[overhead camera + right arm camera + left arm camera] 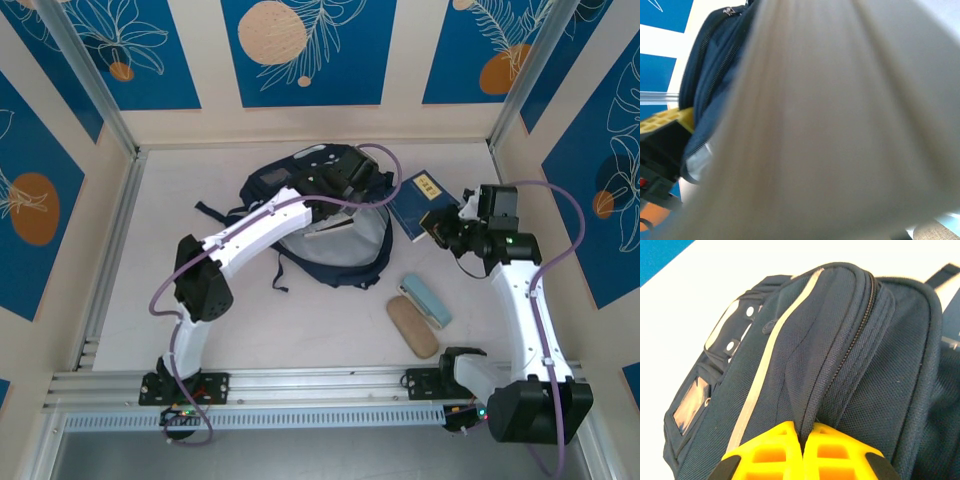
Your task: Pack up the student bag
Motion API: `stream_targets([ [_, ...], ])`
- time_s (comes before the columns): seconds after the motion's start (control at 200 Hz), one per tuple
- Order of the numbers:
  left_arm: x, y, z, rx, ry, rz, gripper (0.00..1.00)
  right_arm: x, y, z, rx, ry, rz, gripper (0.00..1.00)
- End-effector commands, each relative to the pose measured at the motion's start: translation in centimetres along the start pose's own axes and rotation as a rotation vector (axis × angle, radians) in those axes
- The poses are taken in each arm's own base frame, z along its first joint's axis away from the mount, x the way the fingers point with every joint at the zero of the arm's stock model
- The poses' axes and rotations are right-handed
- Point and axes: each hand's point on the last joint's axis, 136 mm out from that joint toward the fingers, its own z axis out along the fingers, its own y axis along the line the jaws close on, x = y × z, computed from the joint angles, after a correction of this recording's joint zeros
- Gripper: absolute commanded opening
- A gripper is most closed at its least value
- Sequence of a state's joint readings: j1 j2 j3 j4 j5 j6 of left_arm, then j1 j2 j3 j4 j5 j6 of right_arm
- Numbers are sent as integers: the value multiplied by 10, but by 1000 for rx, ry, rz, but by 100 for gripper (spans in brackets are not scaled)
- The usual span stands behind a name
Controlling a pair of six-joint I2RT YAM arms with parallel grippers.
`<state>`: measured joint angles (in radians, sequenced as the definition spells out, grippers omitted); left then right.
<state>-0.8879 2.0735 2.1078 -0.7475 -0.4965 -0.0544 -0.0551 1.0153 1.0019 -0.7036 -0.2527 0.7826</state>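
student bag (840,340) x1 | book (420,198) x1 | blue case (426,300) x1 | tan case (412,327) x1 | left gripper (802,437) closed tight, pinching student bag | right gripper (447,226) clamping book

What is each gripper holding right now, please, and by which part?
The left gripper pinches the student bag by a fabric fold beside its zipper. The right gripper grips the blue book at one edge.

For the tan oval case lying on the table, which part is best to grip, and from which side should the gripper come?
Probably across its narrow width, from straight above: the tan case lies flat and elongated. The light blue case lies close beside its far end, so gripping slightly toward the near end leaves more room.
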Motion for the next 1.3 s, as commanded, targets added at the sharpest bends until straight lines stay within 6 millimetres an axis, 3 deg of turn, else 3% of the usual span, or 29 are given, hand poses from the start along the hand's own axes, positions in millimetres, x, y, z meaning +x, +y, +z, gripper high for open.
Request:
stream_targets([
  [0.0, -75, 20, -34, -36, -243, -176, 0, 18, -2, -3, 5, 24, 24, 0],
  [0.24, -66, 17, -17, -66, -198, -162, 0, 18, -20, -16, 124, -82, 24, 0],
  [0.405, -62, 15, -13, -63, -182, -156, 0, 22, -3, -20, 27, -85, 9, 0],
  [0.605, -76, 8, -29, 27, -228, -176, 0, 59, 36, 22, -215, 172, 27, 0],
  [0.83, -80, 8, -43, 76, -239, -187, 0, 76, 61, 74, -293, 233, 33, 0],
  [1.055, -80, 12, -51, 80, -240, -200, 0, 66, 56, 124, -263, 199, 97, 0],
  [1.295, -80, 14, -55, 82, -245, -210, 0, 58, 17, 170, -107, 149, 202, 0],
])
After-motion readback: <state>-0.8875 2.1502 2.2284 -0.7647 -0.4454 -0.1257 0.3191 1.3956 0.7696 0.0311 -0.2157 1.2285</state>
